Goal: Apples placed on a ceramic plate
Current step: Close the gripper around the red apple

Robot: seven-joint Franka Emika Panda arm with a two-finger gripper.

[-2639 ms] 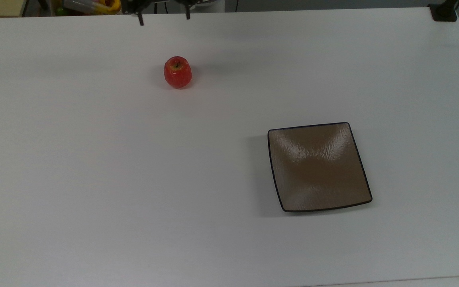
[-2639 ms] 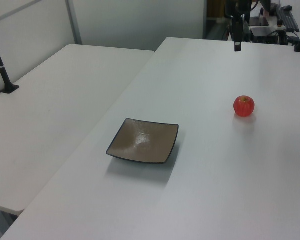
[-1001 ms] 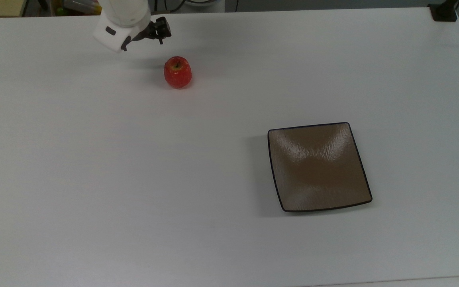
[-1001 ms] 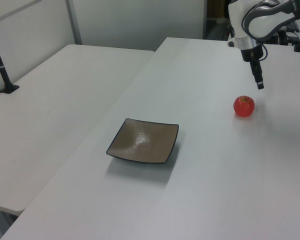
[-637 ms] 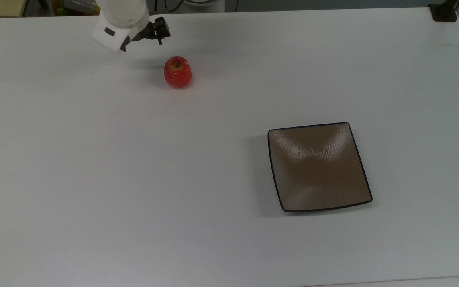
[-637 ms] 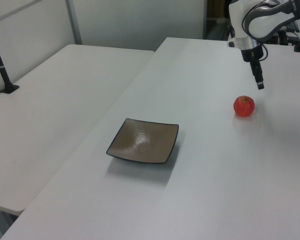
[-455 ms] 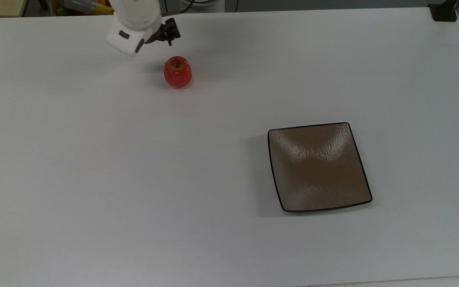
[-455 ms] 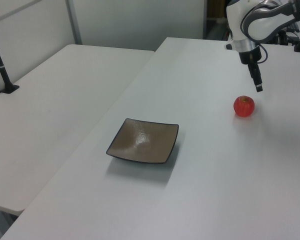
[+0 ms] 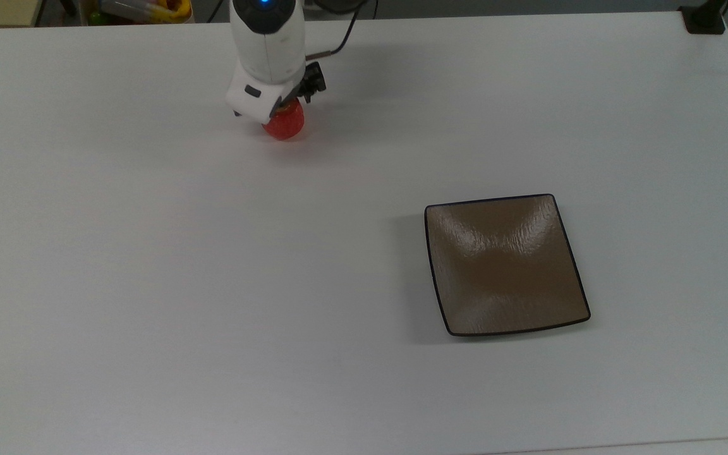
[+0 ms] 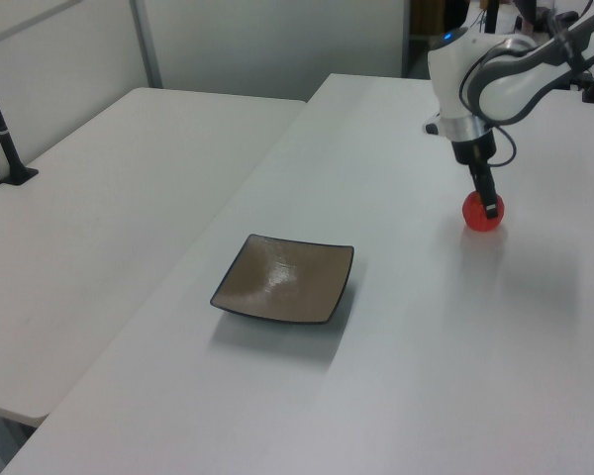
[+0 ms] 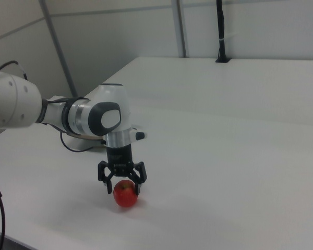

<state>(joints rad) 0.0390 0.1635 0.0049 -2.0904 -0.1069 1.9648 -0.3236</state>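
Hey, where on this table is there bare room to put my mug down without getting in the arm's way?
The broad stretch of white table on the top view's left and bottom, away from the ceramic plate, is bare. So is the strip on the top view's right of the plate. It is crowded at the top, where the end effector straddles the apple.

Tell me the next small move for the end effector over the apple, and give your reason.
Probably lower a little more, then close. In the right view the end effector is open and straddles the top of the apple, which sits on the table, apart from the empty ceramic plate.
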